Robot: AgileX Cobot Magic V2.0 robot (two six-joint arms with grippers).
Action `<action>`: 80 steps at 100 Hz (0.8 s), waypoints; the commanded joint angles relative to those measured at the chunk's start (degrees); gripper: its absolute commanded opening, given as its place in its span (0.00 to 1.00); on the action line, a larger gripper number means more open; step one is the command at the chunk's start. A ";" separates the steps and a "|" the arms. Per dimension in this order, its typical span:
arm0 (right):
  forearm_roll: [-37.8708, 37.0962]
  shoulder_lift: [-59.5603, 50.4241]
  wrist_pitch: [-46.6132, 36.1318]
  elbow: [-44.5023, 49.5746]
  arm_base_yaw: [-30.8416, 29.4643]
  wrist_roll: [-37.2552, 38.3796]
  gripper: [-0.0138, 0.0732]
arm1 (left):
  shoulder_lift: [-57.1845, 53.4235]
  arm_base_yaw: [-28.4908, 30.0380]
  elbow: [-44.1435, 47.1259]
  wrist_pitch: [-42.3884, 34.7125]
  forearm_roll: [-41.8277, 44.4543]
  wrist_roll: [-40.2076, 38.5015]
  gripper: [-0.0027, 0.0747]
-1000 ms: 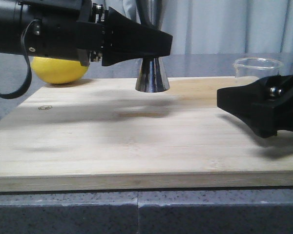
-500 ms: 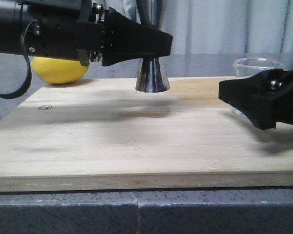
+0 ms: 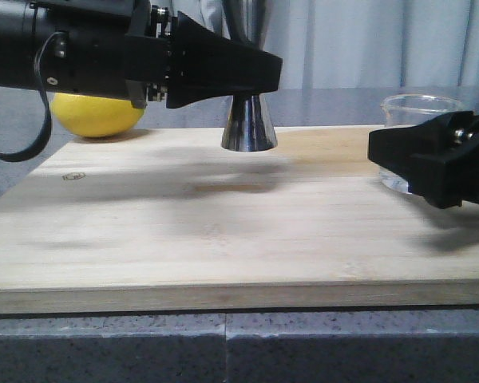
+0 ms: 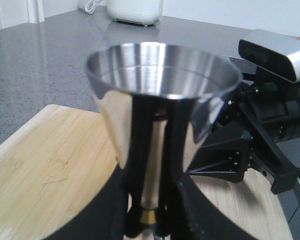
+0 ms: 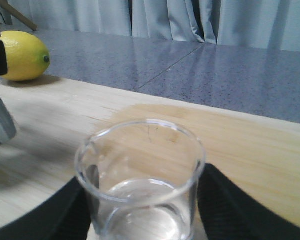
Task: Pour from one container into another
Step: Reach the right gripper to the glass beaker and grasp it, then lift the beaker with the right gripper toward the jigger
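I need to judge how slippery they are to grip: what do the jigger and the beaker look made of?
Jigger: polished metal, likely steel, mirror reflections, gold-coloured waist band. Beaker: clear, probably glass, board visible through it.

grey counter (image 3: 319, 104); wooden board (image 3: 223, 231), lemon (image 3: 96, 114)

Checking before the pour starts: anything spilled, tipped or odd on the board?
Nothing stands out. The jigger is held upright above the cutting board, the left gripper at its waist. The beaker is upright between the right gripper's fingers. No spill shows on the wood.
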 commanded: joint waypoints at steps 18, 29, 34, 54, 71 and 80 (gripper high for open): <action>0.17 -1.00 -4.60 -0.80 0.20 -0.32 0.46 | -2.73 0.06 -1.67 -3.92 -2.51 -0.69 0.01; 0.17 -1.00 -4.60 -0.80 0.20 -0.32 0.40 | -2.73 0.06 -1.67 -3.94 -2.51 -0.69 0.01; 0.17 -1.00 -4.60 -0.80 0.20 -0.32 0.38 | -2.73 0.06 -1.67 -3.94 -2.51 -0.69 0.01; 0.17 -1.00 -5.29 -0.80 0.20 -0.32 0.38 | -2.73 0.06 -1.67 -4.42 -2.51 -0.69 0.01; 0.17 -1.00 -5.44 -0.80 0.20 -0.32 0.38 | -2.73 0.06 -1.67 -4.81 -2.51 -0.69 0.01; 0.17 -1.00 -5.44 -0.80 0.20 -0.32 0.38 | -2.73 0.06 -1.67 -5.44 -2.51 -0.69 0.01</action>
